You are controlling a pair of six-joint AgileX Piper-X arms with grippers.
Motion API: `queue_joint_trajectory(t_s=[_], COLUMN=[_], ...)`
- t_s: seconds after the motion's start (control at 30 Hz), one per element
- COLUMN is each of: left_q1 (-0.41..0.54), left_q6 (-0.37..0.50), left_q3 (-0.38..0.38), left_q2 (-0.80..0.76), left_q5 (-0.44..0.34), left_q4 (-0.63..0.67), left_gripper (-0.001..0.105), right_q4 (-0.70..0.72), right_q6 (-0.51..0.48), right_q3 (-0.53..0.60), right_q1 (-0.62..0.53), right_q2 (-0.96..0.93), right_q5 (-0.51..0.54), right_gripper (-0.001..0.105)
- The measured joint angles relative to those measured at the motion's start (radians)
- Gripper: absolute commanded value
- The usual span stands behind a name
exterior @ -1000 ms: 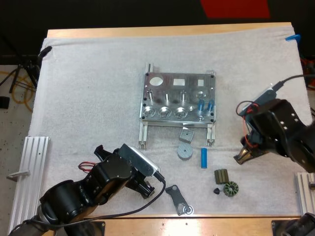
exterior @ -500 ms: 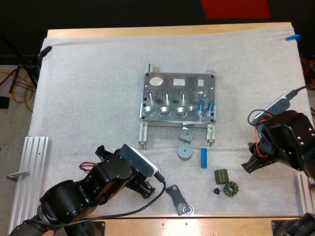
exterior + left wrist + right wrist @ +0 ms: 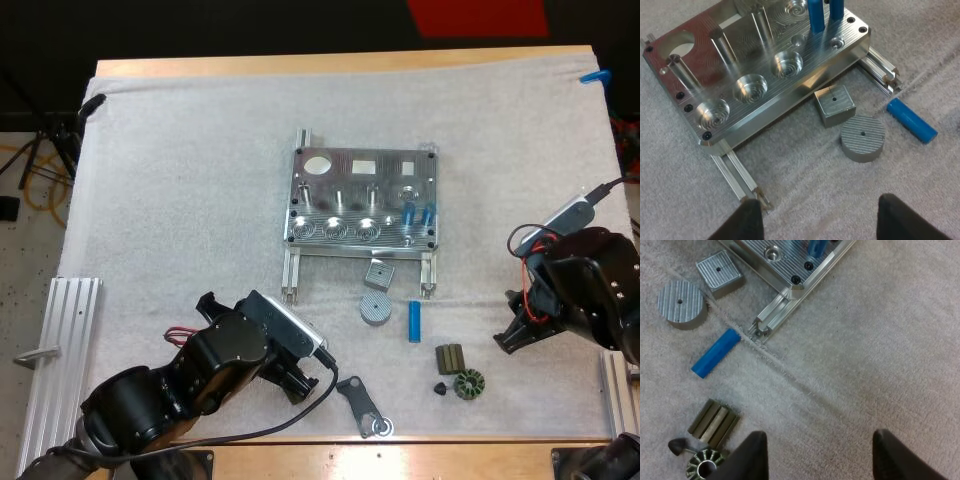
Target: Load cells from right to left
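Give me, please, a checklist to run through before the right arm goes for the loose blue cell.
1. Right tool open, over bare mat: ok.
2. Left tool open, clear of the fixture: ok.
3. Loose blue cell lying flat on the mat, touching nothing: ok.
4. Two loaded cells upright at the fixture's right end: ok.
5. Round pockets to their left empty: ok.
6. Approach clear: cannot tell; the dark block lies close beside the direct line to the cell.
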Motion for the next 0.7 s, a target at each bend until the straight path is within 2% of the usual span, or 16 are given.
queue_joint_trajectory(t_s=[0.7], left_q1=[0.000], left_q6=[0.000], left_q3=[0.000], left_q2=[0.000], left_q5=[0.000], left_q4=[0.000], left_gripper=[0.050], right_q4=[0.000], right_q6=[0.000], right_q3=[0.000], right_q1=[0.000], right_q2=[0.000], right_q5=[-0.009], right_gripper=[0.047])
